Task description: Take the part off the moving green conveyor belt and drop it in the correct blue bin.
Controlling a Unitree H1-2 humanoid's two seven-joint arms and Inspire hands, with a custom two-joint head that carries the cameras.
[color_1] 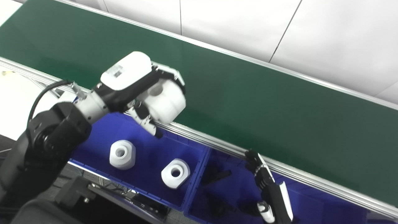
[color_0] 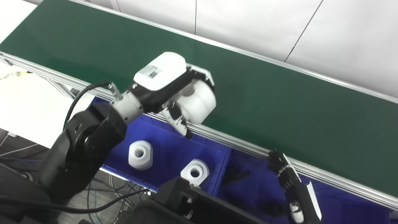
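My left hand (color_0: 168,88) is shut on a white cylindrical part (color_0: 199,101) with a round hole, held above the near rail of the green conveyor belt (color_0: 279,102), over the left blue bin (color_0: 168,149). That bin holds two similar white parts (color_0: 140,154) (color_0: 195,171). My right hand (color_0: 287,177) is low at the right, fingers apart and empty, over the right blue bin (color_0: 248,193), which holds dark parts (color_1: 217,175).
The aluminium rail (color_0: 236,143) of the belt runs diagonally between belt and bins. A white table surface (color_0: 28,105) lies at the left. Cables (color_0: 105,193) lie on the floor below the bins. A white wall is behind the belt.
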